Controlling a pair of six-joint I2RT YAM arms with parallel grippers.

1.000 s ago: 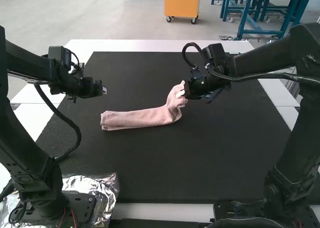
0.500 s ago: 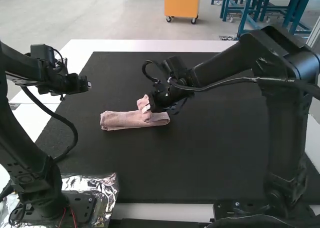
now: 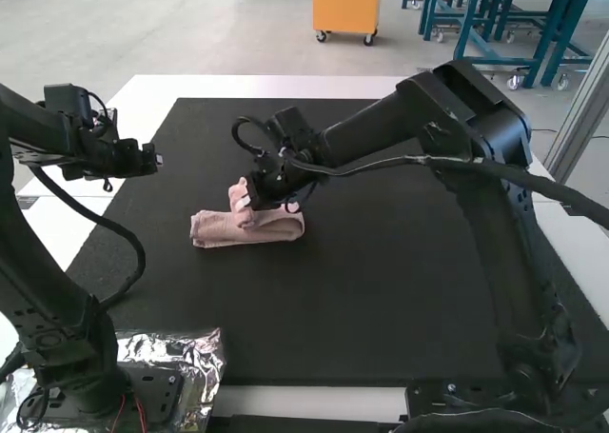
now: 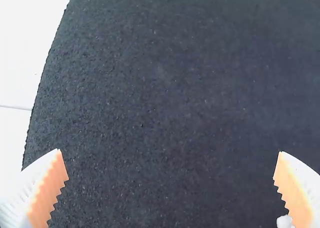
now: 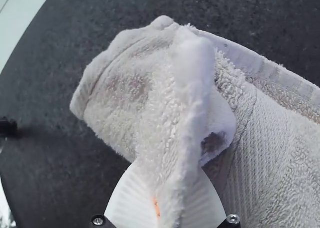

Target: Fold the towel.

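Item 1. Towel (image 3: 214, 228), one, pink in the high view. Lay on the mat as a narrow, layered bundle, one portion raised and gathered above the rest. In the right wrist view the raised portion stood as a puckered ridge, with loose folds hanging to one side of it.

Item 2. Right gripper (image 3: 245, 203). Jaws narrow, closed on the towel's raised portion, directly over the bundle.

Item 3. Left gripper (image 4: 170, 152). Jaws wide, nothing between them; held over the mat near its border, well apart from the towel.

Item 4. Mat (image 3: 381, 290), black, laid on the white table (image 3: 285, 86).

Item 5. Foil (image 3: 176, 357), crinkled, silver, at the left arm's base.

Condition: folding judged well advanced, the raised portion apparently meant to be laid over the remainder.

Risks noted. First, a crooked or lumpy last fold: the cloth was pinched into a bunch, and the creases might have set if it were released without being lowered flat. Second, springing open: thick, stacked layers with nothing pressing them could have pushed the flap back. Third, dragging: the lower layers had no second grip, so a sideways pull, or terry loops clinging to the ribbed jaws on release, could have skewed the whole bundle.
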